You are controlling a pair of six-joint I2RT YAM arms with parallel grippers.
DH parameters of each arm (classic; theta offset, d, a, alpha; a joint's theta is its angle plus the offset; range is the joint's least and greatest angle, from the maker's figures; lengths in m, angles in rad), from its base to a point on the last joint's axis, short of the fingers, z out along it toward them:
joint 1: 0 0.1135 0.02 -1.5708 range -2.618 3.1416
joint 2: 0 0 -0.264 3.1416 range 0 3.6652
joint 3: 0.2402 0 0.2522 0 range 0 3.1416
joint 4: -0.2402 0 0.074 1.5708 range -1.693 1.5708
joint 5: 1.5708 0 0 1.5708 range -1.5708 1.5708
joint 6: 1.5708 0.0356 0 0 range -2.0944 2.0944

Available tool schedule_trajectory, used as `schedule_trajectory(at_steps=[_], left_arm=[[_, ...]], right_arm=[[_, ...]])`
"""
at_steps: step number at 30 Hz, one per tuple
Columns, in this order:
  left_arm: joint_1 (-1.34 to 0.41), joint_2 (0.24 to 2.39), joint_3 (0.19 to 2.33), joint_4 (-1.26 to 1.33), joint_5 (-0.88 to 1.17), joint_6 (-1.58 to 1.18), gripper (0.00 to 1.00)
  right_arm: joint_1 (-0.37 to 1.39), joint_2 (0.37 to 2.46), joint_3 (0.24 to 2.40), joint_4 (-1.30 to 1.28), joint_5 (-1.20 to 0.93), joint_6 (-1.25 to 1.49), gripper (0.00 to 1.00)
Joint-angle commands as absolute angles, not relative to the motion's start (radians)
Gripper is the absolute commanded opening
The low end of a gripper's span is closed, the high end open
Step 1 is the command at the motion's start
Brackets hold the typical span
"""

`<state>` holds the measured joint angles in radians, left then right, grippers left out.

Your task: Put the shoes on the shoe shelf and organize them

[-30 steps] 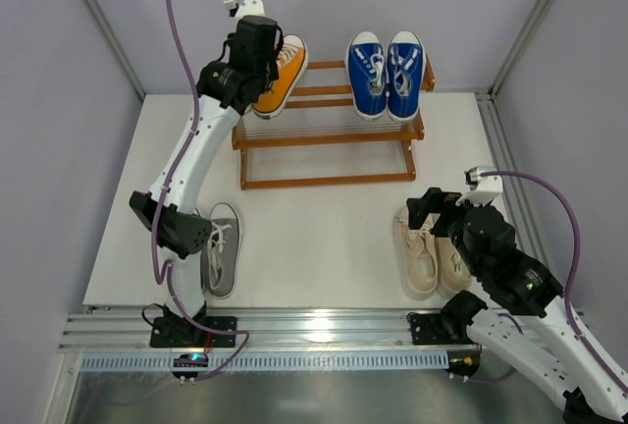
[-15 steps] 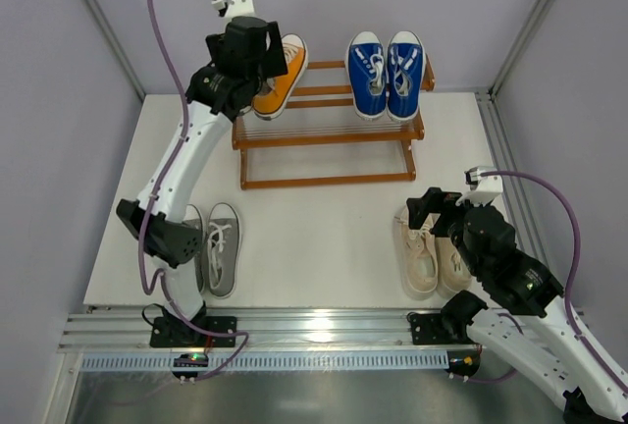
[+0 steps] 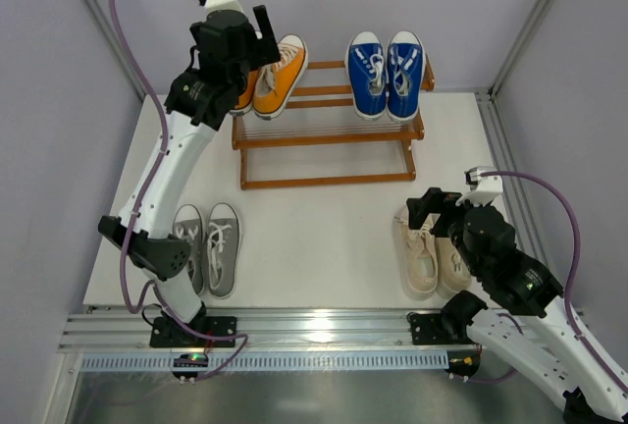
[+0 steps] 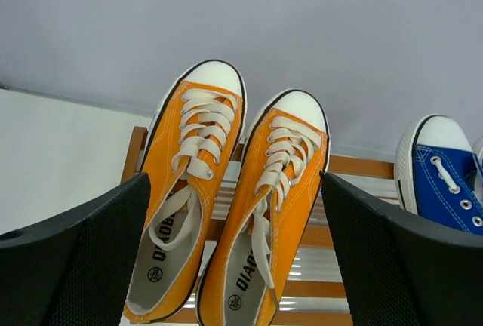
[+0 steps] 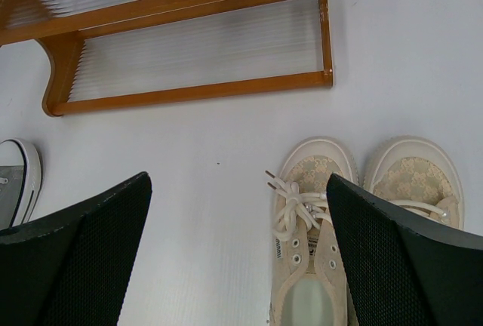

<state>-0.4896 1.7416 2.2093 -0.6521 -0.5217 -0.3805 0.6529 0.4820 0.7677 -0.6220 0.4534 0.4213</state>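
Observation:
The shoe shelf (image 3: 329, 135) stands at the back of the table. Its top tier carries the orange pair (image 3: 277, 75) on the left and the blue pair (image 3: 386, 73) on the right. My left gripper (image 3: 250, 55) hovers open just above the heels of the orange shoes (image 4: 275, 205), holding nothing; the blue toe (image 4: 441, 182) shows to its right. The grey pair (image 3: 210, 247) lies on the table at front left. The cream pair (image 3: 432, 253) lies at front right. My right gripper (image 3: 438, 212) hangs open and empty over the left cream shoe (image 5: 311, 220).
The shelf's lower tier (image 5: 189, 66) holds nothing. A grey shoe's toe (image 5: 16, 179) shows at the left edge of the right wrist view. Grey walls and metal posts (image 3: 103, 26) close in the table; a rail (image 3: 324, 326) runs along its near edge.
My left gripper has opened, let go of the orange shoe on the top tier and drawn back up and left. Its elbow swung left, uncovering both grey shoes. The right arm stayed still.

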Motion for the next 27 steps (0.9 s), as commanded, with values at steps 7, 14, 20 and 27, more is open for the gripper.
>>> schedule_trajectory(at_steps=[7, 14, 20, 27], left_arm=[[-0.466, 1.899, 2.397, -0.776, -0.437, -0.262, 0.84], [-0.425, 1.936, 2.398, -0.854, -0.414, -0.238, 0.73], [-0.405, 1.965, 2.391, -0.884, -0.324, -0.235, 0.56], [-0.403, 1.977, 2.390, -0.882, -0.324, -0.241, 0.02]], right_arm=[[0.658, 0.462, 0.778, -0.630, 0.477, 0.419, 0.99], [0.657, 0.474, 0.775, -0.620, 0.474, 0.419, 0.99], [0.657, 0.491, 0.775, -0.617, 0.474, 0.420, 0.99], [0.658, 0.492, 0.775, -0.617, 0.479, 0.417, 0.99]])
